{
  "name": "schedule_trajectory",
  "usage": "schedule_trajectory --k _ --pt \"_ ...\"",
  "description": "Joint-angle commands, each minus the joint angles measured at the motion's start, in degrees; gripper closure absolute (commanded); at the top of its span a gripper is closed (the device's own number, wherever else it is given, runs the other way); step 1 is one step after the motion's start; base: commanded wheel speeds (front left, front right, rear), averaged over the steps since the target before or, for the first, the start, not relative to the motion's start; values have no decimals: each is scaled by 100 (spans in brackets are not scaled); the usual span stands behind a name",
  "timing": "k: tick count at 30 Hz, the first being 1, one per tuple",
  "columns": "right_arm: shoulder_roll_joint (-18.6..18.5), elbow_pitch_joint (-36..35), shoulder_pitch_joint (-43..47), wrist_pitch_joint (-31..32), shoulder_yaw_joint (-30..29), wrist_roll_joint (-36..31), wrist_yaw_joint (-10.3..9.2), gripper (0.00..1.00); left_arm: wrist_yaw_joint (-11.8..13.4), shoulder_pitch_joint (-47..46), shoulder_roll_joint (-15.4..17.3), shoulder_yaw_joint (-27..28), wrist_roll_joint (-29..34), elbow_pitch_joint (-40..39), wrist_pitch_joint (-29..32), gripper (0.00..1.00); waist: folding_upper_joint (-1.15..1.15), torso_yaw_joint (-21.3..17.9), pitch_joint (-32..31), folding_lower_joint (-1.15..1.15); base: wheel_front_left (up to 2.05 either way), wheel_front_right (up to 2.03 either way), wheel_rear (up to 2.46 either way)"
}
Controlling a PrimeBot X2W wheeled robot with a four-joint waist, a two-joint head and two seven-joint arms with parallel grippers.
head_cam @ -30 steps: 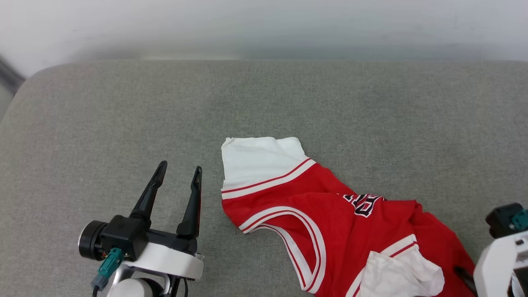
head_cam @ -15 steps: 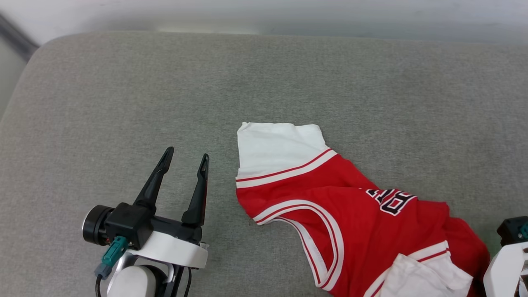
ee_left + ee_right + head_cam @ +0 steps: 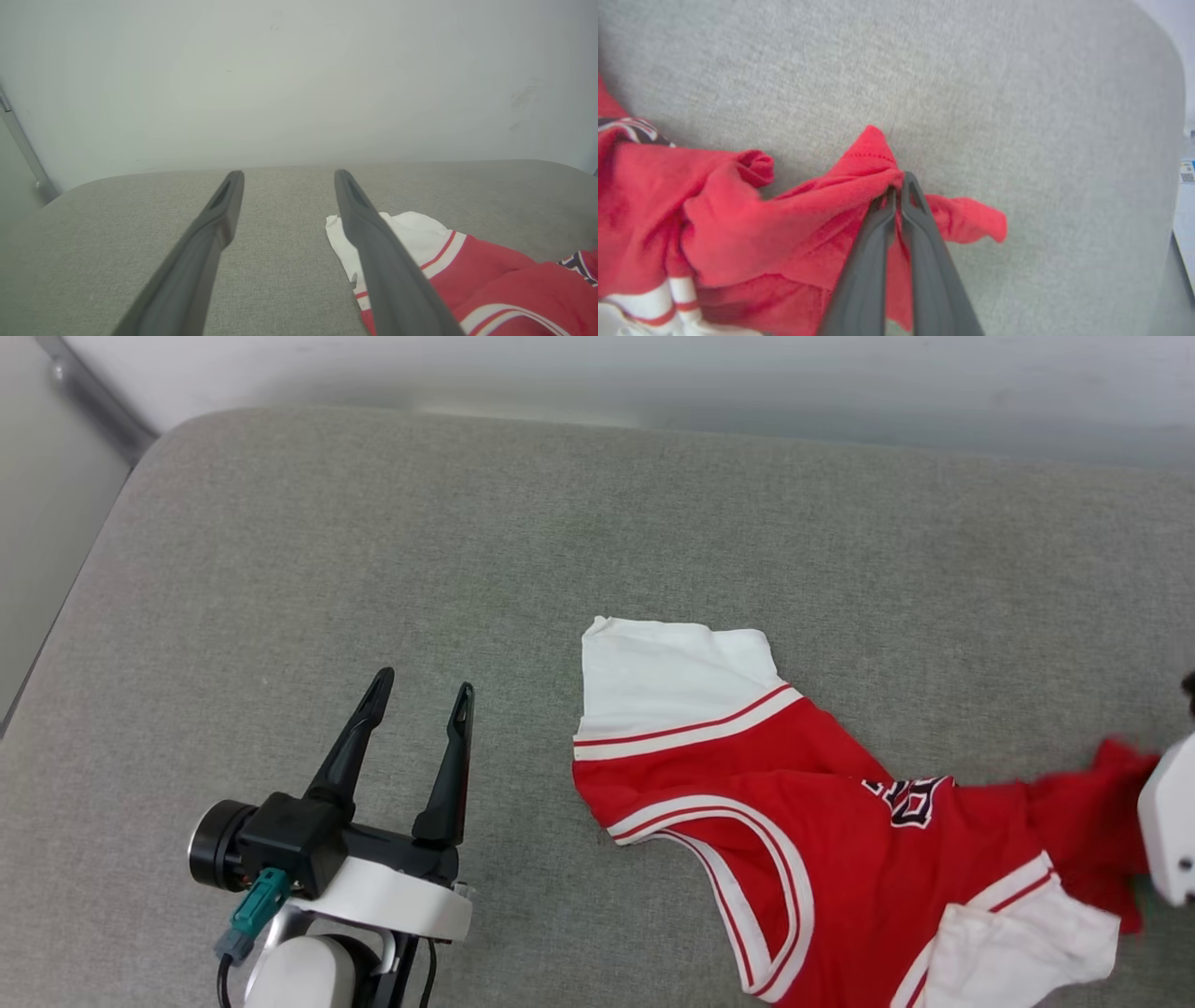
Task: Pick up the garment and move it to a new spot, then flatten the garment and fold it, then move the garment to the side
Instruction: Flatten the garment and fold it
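On the right half of the grey cushion (image 3: 373, 523), well short of its back edge and running toward its right edge: the garment (image 3: 840, 821), a red jersey-style T-shirt with white sleeves and striped trim, crumpled rather than flat, one white sleeve laid out toward the cushion's middle, the other bunched nearer the front. Toward the right edge, pinched in the right gripper (image 3: 900, 186): a gathered fold of red cloth beside a stitched hem, the two dark fingers pressed together on it, the cloth drawn into a small peak. Over the bare left half, well away from the rounded back-left corner: the left gripper (image 3: 422, 684), fingers spread wide, holding nothing, near the laid-out sleeve but apart from it. Reads as the first step, the pick-up, with the grasp made and the lift and carry not yet done. Calls next, on this reading, for raising the pinched fold high enough to clear the whole shirt off the cushion, then carrying it to open fabric, perhaps the bare left half; worth guarding against so thin a pinch slipping from the tips. Hard to read: the black-and-white lettering (image 3: 915, 800), creased and partly folded under. Cut off at the bottom of the head view: the shirt's lower part and the cushion's front edge. Unclear: the number of cloth layers between the tips.
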Motion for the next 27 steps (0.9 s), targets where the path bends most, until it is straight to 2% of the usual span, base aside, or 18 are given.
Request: schedule_trajectory --k 1,7,12,15,16,23,27 --pt "-146 15 -362 -149 78 -128 -6 100 -7 -8 -25 -6 -5 -13 -15 0 0 39 10 -1 0 0 0" --pt "-415 432 -1344 -746 313 -484 -6 100 -8 -132 -54 -58 -21 -62 -15 0 0 187 156 -1 0 0 0" --pt "-357 996 -2045 -1429 390 -869 -6 100 -8 -203 -95 -42 -42 -104 -15 0 0 351 295 -1 0 0 0" --pt "-254 1330 -2215 -1558 447 -928 -6 100 -7 -211 -112 -45 -43 -104 -15 0 0 395 325 -1 0 0 0" --pt "-220 1640 -2343 -1661 557 -1026 -6 0 -8 -193 -127 -49 -40 -102 -15 0 0 419 336 -1 0 0 0" --pt "10 2355 -2441 -1920 743 -991 -6 0 -7 -132 -161 -11 2 -65 -15 0 0 360 260 -1 0 0 0" --pt "108 2449 -2429 -2211 773 -808 -6 0 -8 -114 -128 27 24 -57 -15 0 0 217 109 -1 0 0 0"
